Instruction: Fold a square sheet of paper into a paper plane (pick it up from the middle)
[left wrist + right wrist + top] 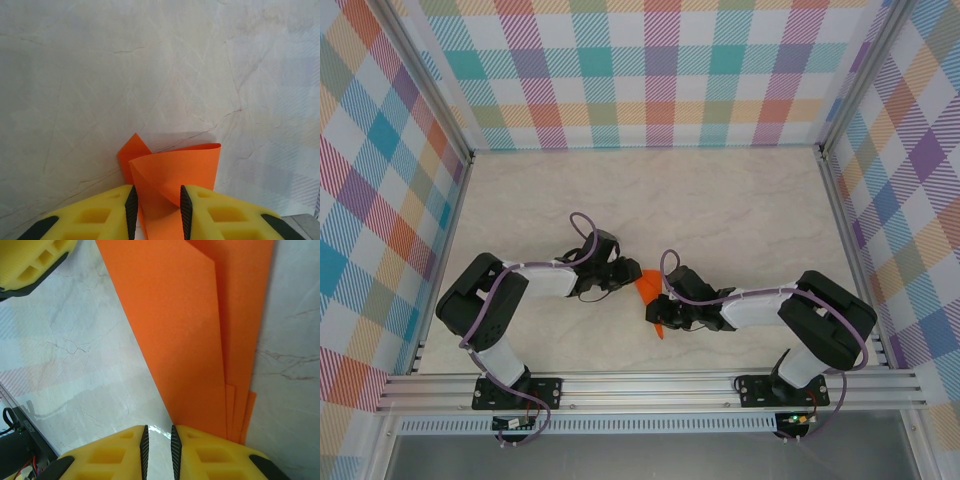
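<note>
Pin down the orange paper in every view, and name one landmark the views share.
Top external: the orange paper lies just below the picture's centre.
Left wrist: the paper is at bottom centre, curling up between the jaws of the left gripper.
Right wrist: the paper runs from top centre, in layered folds, down to the right gripper.
Shared landmark: the marbled tabletop beneath it.

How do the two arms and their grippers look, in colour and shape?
The left arm and right arm have black joints, white link covers and looping purple cables. The fingers are yellow with cut-out holes and black ribbed pads.
</note>
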Available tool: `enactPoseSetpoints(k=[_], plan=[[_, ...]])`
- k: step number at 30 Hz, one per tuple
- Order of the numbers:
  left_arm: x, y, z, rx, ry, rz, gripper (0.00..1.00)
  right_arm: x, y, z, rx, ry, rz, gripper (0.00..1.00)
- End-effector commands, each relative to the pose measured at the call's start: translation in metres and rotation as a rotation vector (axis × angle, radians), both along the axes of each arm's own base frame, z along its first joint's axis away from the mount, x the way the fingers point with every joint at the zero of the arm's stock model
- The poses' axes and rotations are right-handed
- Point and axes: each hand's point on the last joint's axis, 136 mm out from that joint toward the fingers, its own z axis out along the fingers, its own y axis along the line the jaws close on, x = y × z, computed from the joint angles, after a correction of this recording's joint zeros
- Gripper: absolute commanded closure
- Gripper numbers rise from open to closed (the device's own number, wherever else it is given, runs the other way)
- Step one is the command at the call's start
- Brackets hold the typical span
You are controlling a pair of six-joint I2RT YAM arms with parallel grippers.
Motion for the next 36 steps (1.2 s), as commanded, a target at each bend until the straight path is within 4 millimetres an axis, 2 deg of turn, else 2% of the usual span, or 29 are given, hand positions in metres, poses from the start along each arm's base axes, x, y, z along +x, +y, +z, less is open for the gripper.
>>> enactPoseSetpoints(k=[1,4,8,10,12,15,19,27,36], plan=[[0.005,-0.001,0.002,-0.042,-0.007,0.019,0.69,-0.033,-0.048,-0.048,-0.222,0.130,-0.001,0.77],[0.003,0.006,0.002,-0.001,-0.006,0.035,0.66,-0.033,-0.049,-0.047,-0.222,0.127,-0.004,0.76],[-0.001,0.036,0.003,0.115,-0.014,0.117,0.63,-0.034,-0.050,-0.048,-0.228,0.131,-0.006,0.76],[-0.004,0.043,0.010,0.122,-0.036,0.135,0.64,-0.034,-0.050,-0.047,-0.228,0.129,-0.006,0.76],[-0.005,0.035,0.022,0.064,-0.071,0.112,0.70,-0.033,-0.050,-0.047,-0.226,0.128,-0.006,0.76],[-0.008,0.012,0.035,-0.030,-0.104,0.019,0.78,-0.034,-0.050,-0.047,-0.229,0.127,-0.006,0.76],[-0.011,-0.006,0.030,-0.062,-0.083,-0.050,0.86,-0.034,-0.049,-0.048,-0.230,0.130,-0.001,0.76],[0.000,-0.012,0.008,-0.049,-0.057,-0.036,0.89,-0.035,-0.051,-0.049,-0.232,0.132,-0.003,0.76],[0.011,-0.002,-0.009,0.028,-0.030,0.031,0.88,-0.037,-0.054,-0.050,-0.235,0.137,-0.003,0.76]])
